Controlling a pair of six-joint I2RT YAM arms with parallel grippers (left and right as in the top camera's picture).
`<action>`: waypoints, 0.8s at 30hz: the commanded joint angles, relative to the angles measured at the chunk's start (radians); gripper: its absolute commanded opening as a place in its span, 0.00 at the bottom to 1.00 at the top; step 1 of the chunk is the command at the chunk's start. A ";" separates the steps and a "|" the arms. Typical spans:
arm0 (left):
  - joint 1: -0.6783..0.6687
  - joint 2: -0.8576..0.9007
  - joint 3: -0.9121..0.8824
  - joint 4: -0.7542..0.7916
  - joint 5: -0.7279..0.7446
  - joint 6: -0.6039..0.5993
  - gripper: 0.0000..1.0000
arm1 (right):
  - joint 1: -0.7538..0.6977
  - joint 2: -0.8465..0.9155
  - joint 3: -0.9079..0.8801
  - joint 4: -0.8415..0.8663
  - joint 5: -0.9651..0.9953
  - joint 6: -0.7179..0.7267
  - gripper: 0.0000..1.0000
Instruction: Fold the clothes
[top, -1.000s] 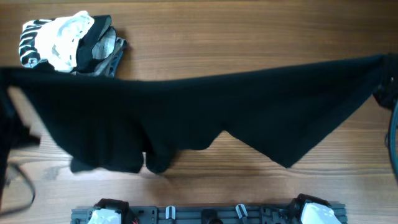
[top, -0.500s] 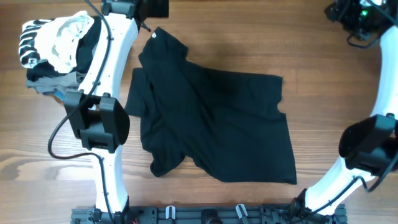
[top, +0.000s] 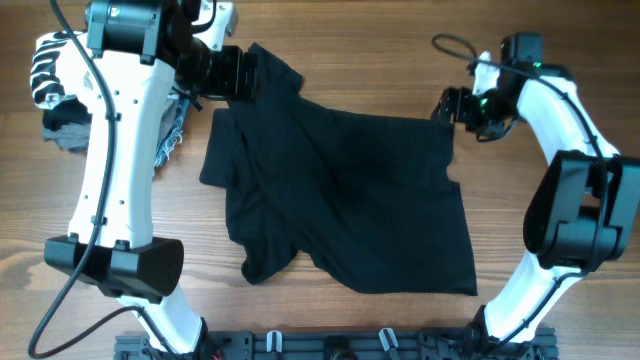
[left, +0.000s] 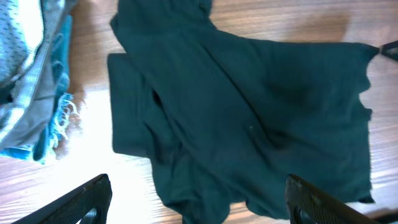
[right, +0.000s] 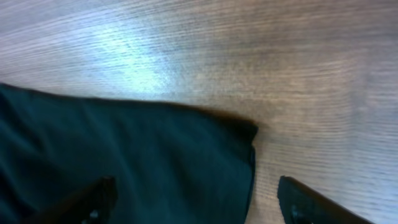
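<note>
Item, far left, outboard of the left pincer: a pile of clothes (top: 60, 100). A black-and-white striped piece (top: 45, 65) lies on top and grey cloth (top: 60, 135) beneath, with frayed blue denim (left: 53, 124) at the edge nearest the pincer. A strip of bare wood parts the pile from the black cloth. Item: left pincer (top: 248, 78), hanging over the top left end of the black garment, fingers spread wide with nothing between them. Its own camera looks down on the cloth from well above. Item, between the two pincers: the black garment (top: 340, 190), lying loose and rumpled on the wooden table (top: 330, 40). Its left side is doubled over in a long band, a narrow end reaches up under the left pincer, and the lower edge runs out toward the near side of the table. Item: right pincer (top: 447, 106), poised at the garment's top right corner, jaws likewise wide and empty. Its own camera shows that corner flat on the wood, just below the gap between the fingers.
</note>
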 joint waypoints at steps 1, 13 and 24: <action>-0.005 0.008 -0.002 -0.003 0.038 0.002 0.87 | -0.004 0.061 -0.034 0.049 0.009 -0.055 0.80; -0.005 0.008 -0.002 0.019 0.037 0.002 0.89 | -0.183 0.080 0.380 0.381 -0.013 0.111 0.21; -0.004 0.008 -0.003 -0.003 0.033 0.002 0.96 | -0.260 0.014 0.349 -0.345 0.267 0.398 1.00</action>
